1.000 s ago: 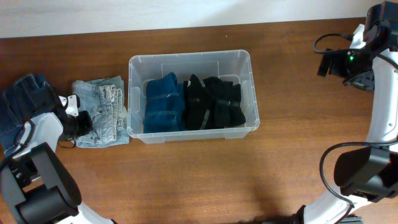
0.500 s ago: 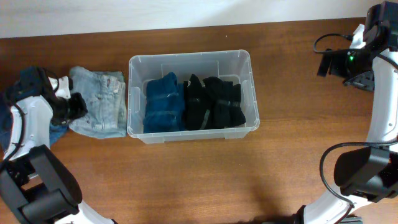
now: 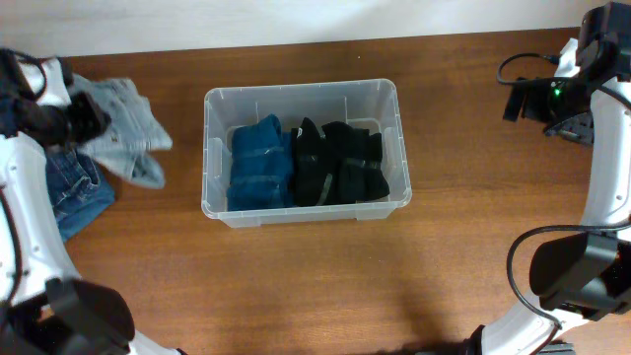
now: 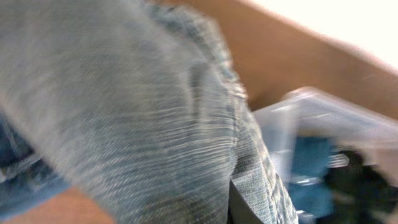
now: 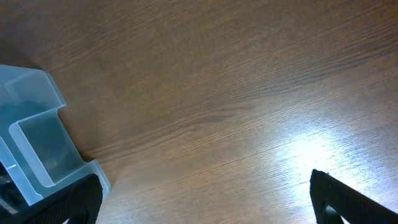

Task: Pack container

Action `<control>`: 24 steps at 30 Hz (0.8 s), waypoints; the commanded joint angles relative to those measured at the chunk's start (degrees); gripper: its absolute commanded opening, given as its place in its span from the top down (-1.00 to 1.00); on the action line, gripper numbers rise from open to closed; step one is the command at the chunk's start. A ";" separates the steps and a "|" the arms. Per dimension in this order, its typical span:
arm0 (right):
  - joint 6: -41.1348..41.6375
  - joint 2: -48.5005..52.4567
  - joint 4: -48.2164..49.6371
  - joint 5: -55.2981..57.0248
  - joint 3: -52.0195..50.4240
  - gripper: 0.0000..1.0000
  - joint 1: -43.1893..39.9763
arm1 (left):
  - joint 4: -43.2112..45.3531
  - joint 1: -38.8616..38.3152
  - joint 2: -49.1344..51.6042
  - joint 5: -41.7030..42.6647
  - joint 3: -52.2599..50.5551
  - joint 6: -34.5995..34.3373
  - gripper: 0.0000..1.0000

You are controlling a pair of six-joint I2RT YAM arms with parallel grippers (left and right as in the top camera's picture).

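The clear container (image 3: 302, 94) stands mid-table and holds a folded blue garment (image 3: 260, 163) and black garments (image 3: 340, 163). Its corner shows in the right wrist view (image 5: 37, 149). My left gripper (image 3: 87, 120) is shut on light-wash denim shorts (image 3: 120, 133) and holds them in the air left of the container. The denim (image 4: 137, 124) fills the left wrist view and hides the fingers; the container (image 4: 311, 118) shows blurred behind it. My right gripper (image 5: 205, 214) is open and empty, high over bare table at the far right (image 3: 567, 108).
A darker blue denim piece (image 3: 74, 192) lies at the left table edge under my left arm. The wooden table (image 3: 394, 286) runs to a white wall at the back.
My left gripper has lifted the light denim shorts off the table and drawn them up and back to the left. The right arm has not moved.
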 commanded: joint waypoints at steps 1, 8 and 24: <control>0.00 -0.46 -0.13 0.50 0.31 -0.97 -0.04 | 0.81 -3.89 -5.64 9.60 6.71 -3.74 0.99; 0.00 -0.46 -0.13 0.50 0.31 -0.97 -0.04 | 2.12 -16.24 -7.37 9.88 15.08 -7.41 0.99; 0.00 -0.46 -0.13 0.50 0.31 -0.97 -0.04 | 14.34 -46.01 1.88 -0.90 15.47 -20.55 0.99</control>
